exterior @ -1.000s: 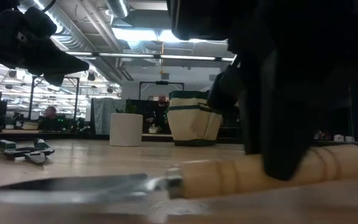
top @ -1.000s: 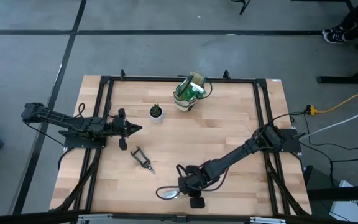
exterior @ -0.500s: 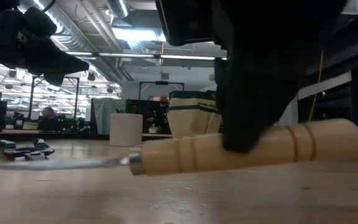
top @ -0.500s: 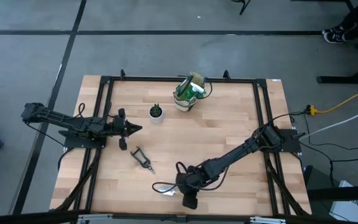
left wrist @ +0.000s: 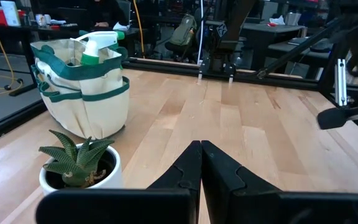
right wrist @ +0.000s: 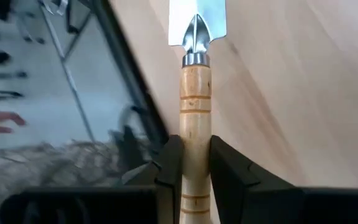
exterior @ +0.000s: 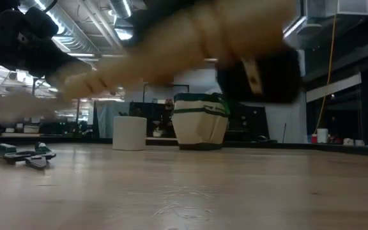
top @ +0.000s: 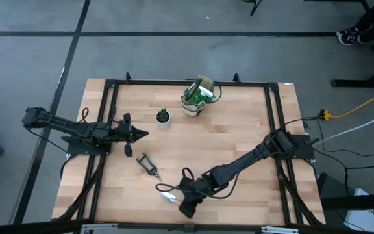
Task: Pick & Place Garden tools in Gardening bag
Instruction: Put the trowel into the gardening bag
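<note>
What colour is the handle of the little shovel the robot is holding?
Pale, light wood with darker ring grooves. The trowel handle shows best in the right wrist view.

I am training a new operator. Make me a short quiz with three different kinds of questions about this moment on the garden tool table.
1. True or false: the right gripper is shut on the wooden handle of the trowel.
2. Multiple choice: what already stands inside the gardening bag? A) the pruning shears B) the green spray bottle C) the plant pot
3. Short answer: which tool lies on the table between the two arms, untouched?

Key
1. True; in the low view the trowel is clear of the table.
2. B, the spray bottle.
3. The dark green pruning shears. The left gripper waits shut near the plant pot.
</note>
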Available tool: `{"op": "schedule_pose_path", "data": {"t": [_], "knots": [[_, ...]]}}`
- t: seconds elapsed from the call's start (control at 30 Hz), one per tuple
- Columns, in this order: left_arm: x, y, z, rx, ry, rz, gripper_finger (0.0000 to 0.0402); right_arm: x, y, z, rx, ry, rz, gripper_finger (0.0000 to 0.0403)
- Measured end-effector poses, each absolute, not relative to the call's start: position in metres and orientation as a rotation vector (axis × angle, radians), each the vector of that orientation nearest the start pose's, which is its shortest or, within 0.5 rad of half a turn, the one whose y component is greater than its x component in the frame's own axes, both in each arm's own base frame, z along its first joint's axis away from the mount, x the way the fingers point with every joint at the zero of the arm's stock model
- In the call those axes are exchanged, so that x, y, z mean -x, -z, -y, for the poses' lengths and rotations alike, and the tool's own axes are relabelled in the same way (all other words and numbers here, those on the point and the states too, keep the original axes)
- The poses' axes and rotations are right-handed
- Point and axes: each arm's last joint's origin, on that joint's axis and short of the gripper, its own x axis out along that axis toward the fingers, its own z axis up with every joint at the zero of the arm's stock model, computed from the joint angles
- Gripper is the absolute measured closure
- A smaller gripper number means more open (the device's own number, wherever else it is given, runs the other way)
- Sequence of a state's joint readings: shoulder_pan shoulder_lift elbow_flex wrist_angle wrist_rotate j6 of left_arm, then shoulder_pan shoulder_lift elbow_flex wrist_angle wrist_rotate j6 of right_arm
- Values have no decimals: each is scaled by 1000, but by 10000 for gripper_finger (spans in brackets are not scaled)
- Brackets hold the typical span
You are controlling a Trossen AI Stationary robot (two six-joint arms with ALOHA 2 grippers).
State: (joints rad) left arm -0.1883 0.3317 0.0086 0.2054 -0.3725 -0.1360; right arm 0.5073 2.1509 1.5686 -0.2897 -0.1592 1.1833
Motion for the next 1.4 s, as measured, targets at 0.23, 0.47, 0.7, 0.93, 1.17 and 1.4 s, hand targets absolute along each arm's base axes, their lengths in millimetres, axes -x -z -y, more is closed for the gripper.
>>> {"op": "schedule_pose_path", "data": {"t": [0.23,0.47,0.7,0.93,1.17,1.4], "knots": [[-116,-158,11,103,-192,-100,398,-426,-216,-221,-928,-46,-1045,342],[-116,-158,11,103,-192,-100,398,-446,-275,-189,-914,-34,-972,342],[-116,-158,11,103,-191,-100,398,-458,-299,-152,-848,-29,-926,342],[-116,-158,11,103,-191,-100,398,-462,-306,-128,-832,-71,-910,342],[-116,-158,11,103,-192,-100,398,-450,-332,-115,-833,-79,-866,342],[-116,-157,11,103,-192,-101,398,-418,-361,-105,-710,-83,-908,342]]}}
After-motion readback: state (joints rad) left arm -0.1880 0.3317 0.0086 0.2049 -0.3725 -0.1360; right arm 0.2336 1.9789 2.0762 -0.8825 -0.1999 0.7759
